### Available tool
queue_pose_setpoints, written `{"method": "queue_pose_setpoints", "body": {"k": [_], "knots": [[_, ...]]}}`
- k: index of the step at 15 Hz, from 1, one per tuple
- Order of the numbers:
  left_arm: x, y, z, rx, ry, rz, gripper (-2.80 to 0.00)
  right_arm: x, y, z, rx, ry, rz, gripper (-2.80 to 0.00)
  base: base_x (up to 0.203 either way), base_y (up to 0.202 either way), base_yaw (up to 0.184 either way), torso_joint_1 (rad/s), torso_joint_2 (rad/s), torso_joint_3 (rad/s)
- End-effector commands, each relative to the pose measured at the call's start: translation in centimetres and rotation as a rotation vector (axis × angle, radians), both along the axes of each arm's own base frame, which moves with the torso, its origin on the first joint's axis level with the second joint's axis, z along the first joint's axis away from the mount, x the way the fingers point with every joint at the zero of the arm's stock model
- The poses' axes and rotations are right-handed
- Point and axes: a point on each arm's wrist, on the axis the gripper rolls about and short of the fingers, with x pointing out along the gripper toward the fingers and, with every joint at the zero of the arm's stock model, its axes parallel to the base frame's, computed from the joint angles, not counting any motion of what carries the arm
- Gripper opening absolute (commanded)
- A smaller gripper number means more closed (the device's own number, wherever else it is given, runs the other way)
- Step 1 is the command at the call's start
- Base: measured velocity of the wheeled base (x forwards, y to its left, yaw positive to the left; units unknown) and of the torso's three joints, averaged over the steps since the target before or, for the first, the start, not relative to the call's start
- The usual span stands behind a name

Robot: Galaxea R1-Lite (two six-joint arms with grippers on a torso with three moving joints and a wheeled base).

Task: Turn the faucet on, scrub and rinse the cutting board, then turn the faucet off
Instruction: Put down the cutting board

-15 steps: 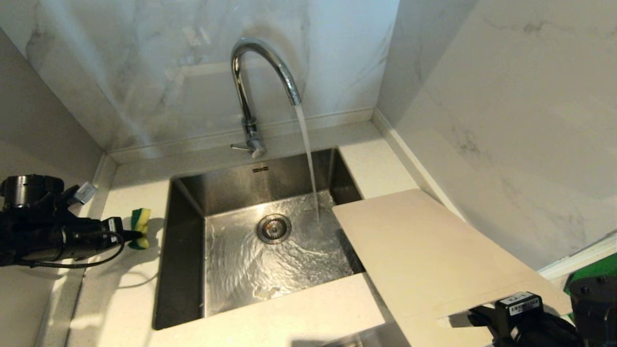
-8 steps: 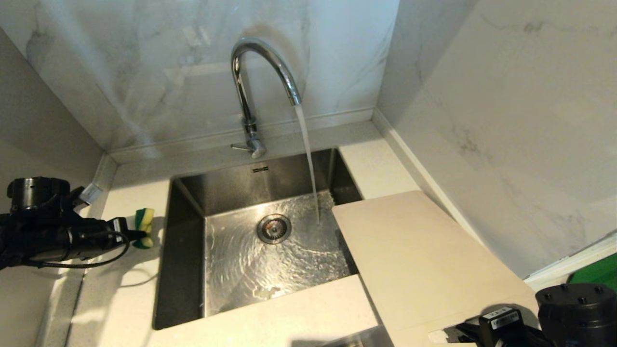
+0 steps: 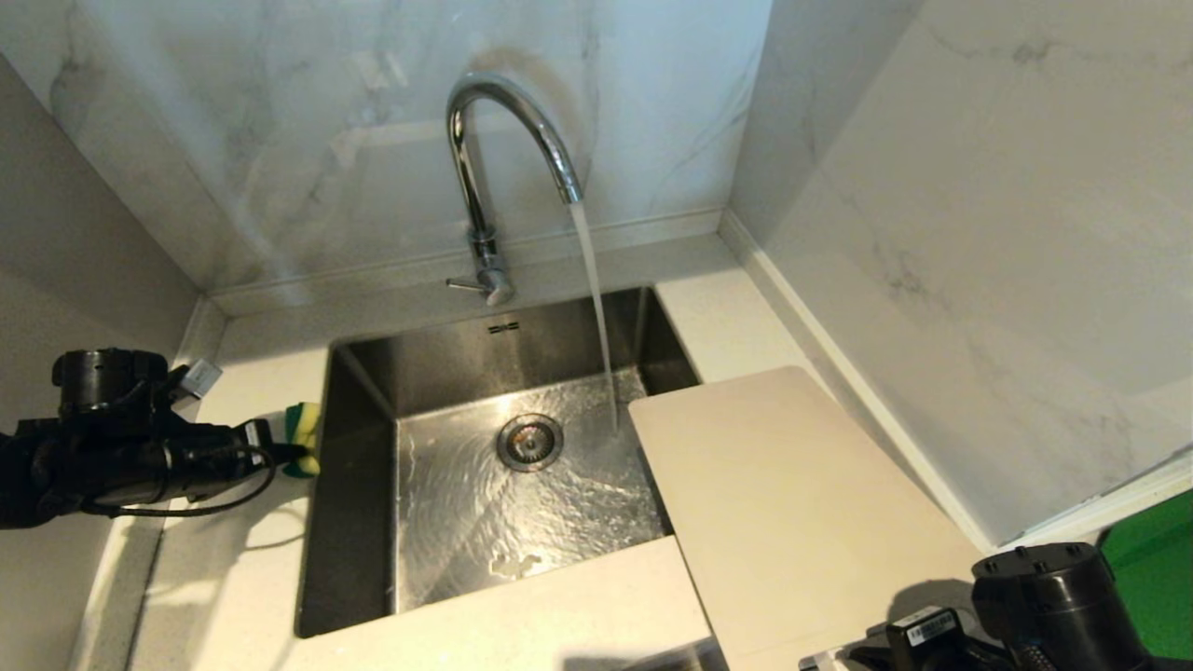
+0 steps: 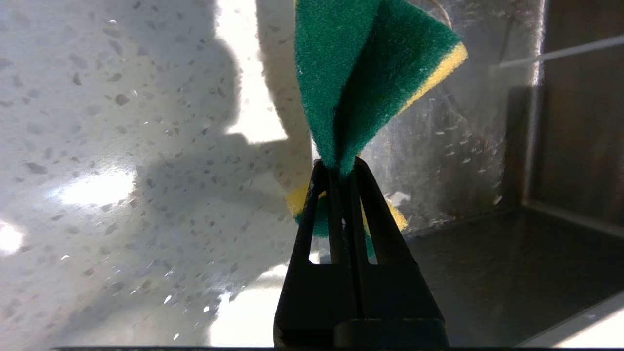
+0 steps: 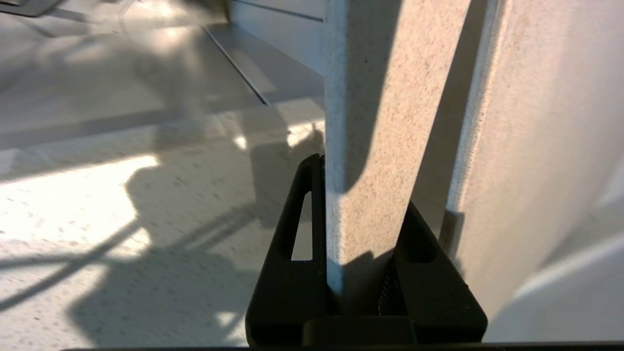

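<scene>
The chrome faucet (image 3: 485, 158) is running, and its stream (image 3: 596, 317) falls into the sink to the right of the drain. The cream cutting board (image 3: 792, 503) lies flat on the right counter with a corner over the sink. My right gripper (image 5: 360, 183) is shut on the board's (image 5: 385, 97) near edge; its arm (image 3: 1053, 596) shows at the bottom right. My left gripper (image 3: 289, 452) hovers at the sink's left rim. It is shut on a folded green and yellow sponge (image 4: 360, 73), also visible from the head view (image 3: 303, 431).
The steel sink (image 3: 363, 485) holds a thin sheet of flowing water around the drain (image 3: 529, 441). The faucet's side lever (image 3: 463, 284) points left. Marble walls close in behind and to the right. Speckled counter (image 3: 522, 606) runs in front.
The cutting board has slid left, further over the sink, with my right arm following. My left gripper has carried the sponge right, up to the sink's left rim.
</scene>
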Motion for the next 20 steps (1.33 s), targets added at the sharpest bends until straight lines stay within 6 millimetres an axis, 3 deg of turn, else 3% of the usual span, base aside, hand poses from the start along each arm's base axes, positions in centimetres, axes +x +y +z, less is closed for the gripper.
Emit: {"method": "queue_pose_setpoints", "body": {"k": [1, 7, 20], "knots": [[0.6, 0.0, -0.3, -0.019, -0.008, -0.001, -2.80, 0.5, 0.2, -0.9, -0.006, 0.056, 0.023, -2.80, 0.000, 0.000, 0.000, 0.000, 0.00, 0.000], [1.8, 0.2, -0.7, -0.031, -0.026, 0.009, -2.80, 2.9, 1.3, -2.1, 0.001, 0.130, 0.054, -2.80, 0.000, 0.000, 0.000, 0.000, 0.00, 0.000], [2.1, 0.2, -1.6, -0.033, 0.001, 0.009, -2.80, 4.5, 1.9, -4.7, -0.001, 0.264, 0.024, -2.80, 0.000, 0.000, 0.000, 0.000, 0.00, 0.000]]}}
